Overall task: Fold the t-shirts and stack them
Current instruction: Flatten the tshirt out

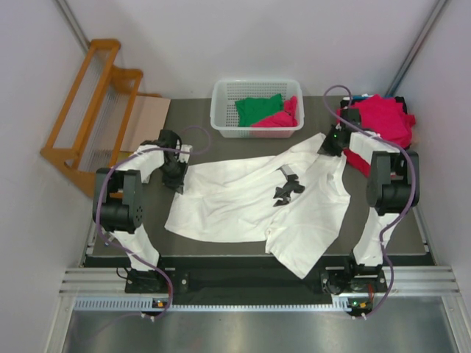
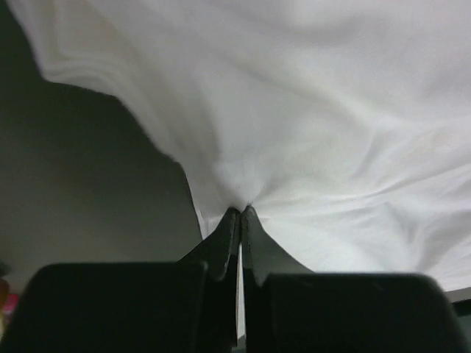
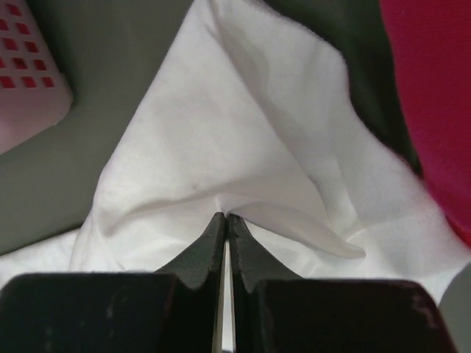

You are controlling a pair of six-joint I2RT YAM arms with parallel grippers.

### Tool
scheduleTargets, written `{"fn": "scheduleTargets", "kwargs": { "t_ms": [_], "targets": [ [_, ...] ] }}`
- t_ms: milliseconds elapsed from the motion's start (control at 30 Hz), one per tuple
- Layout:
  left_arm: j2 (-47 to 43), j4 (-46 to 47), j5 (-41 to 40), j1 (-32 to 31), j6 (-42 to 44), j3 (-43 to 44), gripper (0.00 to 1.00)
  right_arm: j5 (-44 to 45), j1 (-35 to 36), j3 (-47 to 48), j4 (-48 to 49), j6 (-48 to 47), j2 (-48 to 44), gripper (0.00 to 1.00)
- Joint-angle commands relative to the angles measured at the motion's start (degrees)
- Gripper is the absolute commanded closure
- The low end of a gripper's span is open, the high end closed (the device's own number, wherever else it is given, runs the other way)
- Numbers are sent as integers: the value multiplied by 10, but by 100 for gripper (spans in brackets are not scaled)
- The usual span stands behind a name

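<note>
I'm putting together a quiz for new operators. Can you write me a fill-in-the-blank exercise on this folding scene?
The t-shirt spread across the table is ___ in colour.
The left gripper and the right gripper are each ___ on its cloth.
In the basket, beside a crimson shirt, lies a ___ one.
The crimson pile lies on the robot's ___ side.
Missing: white; shut; green; right.

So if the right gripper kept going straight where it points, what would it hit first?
The white shirt: the right gripper is shut on a fold of it, with more cloth ahead. Beyond that looks like bare table, though depth is unclear.
</note>
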Motion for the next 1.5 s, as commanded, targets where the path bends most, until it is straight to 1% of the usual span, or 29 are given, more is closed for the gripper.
{"fn": "scheduleTargets", "kwargs": {
  "t_ms": [0, 133, 167, 267, 367, 533, 700, 900, 1033, 1133, 1200, 1267, 1333, 1433, 1467],
  "targets": [
    [-30, -45, -14, 13, -3, 92, 100, -7, 8, 24, -5, -10, -111, 100],
    [-44, -101, -21, 17, -5, 188, 100, -10, 10, -4, -16, -15, -185, 100],
    [-48, -110, -21, 17, -3, 199, 100, -12, 10, -18, -18, -14, -215, 100],
    [-73, -131, -28, 17, 0, 219, 100, -9, 11, -41, -22, -16, -266, 100],
    [-101, -132, -35, 17, 4, 205, 100, -7, 10, -53, -25, -20, -290, 100],
    [-136, -127, -47, 17, 6, 147, 100, -14, 11, -60, -27, -19, -294, 100],
    [-160, -126, -44, 17, 9, 121, 100, -13, 10, -65, -24, -20, -297, 100],
    [-150, -109, -31, 17, 4, 81, 97, -13, 11, -74, -19, -20, -297, 100],
    [-138, -105, -24, 17, -1, 74, 88, -7, 11, -76, -18, -21, -295, 100],
    [-137, -97, -22, 17, -1, 67, 87, -7, 11, -74, -19, -22, -291, 100],
    [-133, -93, -21, 17, -1, 65, 92, -7, 11, -73, -18, -22, -288, 100],
    [-129, -92, -17, 17, 1, 63, 94, -9, 11, -73, -17, -22, -286, 100],
    [-118, -89, -14, 17, 3, 58, 92, -8, 11, -73, -17, -22, -284, 100],
    [-109, -83, -14, 17, 7, 47, 87, -7, 11, -76, -16, -22, -284, 100],
    [-107, -80, -13, 17, 8, 45, 87, -7, 10, -77, -16, -22, -283, 100]
  ]
}}
